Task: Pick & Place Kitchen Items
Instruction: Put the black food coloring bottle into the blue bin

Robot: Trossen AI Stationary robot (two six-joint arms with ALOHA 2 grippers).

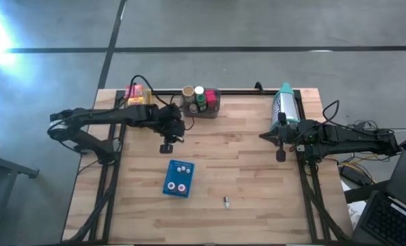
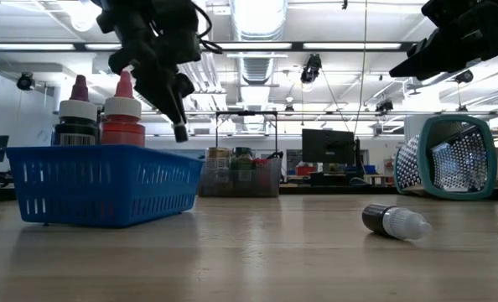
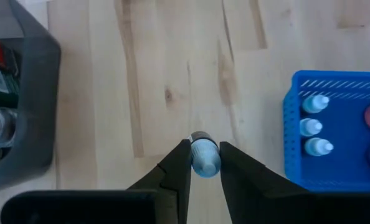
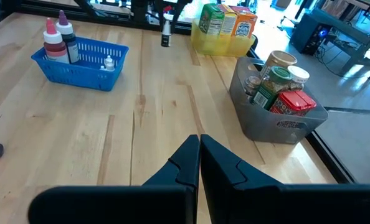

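Observation:
My left gripper (image 3: 203, 163) hangs above the table between the grey bin (image 1: 204, 109) and the blue tray (image 1: 179, 179), shut on a tiny dark bottle (image 3: 204, 157) with a white cap. The tray holds two tall bottles (image 2: 121, 113) and some tiny white ones (image 3: 313, 127). Another tiny bottle (image 2: 396, 221) lies on its side on the bare wood near the front. The grey bin holds jars and cans (image 4: 278, 84); the yellow bin (image 4: 225, 37) holds small boxes. My right gripper (image 4: 199, 149) waits shut at the table's right side, nothing in it. My left gripper pinches the tiny bottle's white cap (image 3: 205, 163) between its two fingertips. The fingers slant down from the table's left. The dark body (image 3: 199, 137) sticks out beyond the fingertips and points downward. The bottle (image 2: 180, 131) hangs clear of the table.
A teal mesh container (image 2: 450, 156) lies on its side at the table's far right, close to the right arm. Open wood lies between the blue tray and the right arm. A black rail (image 1: 244, 91) runs along the far edge.

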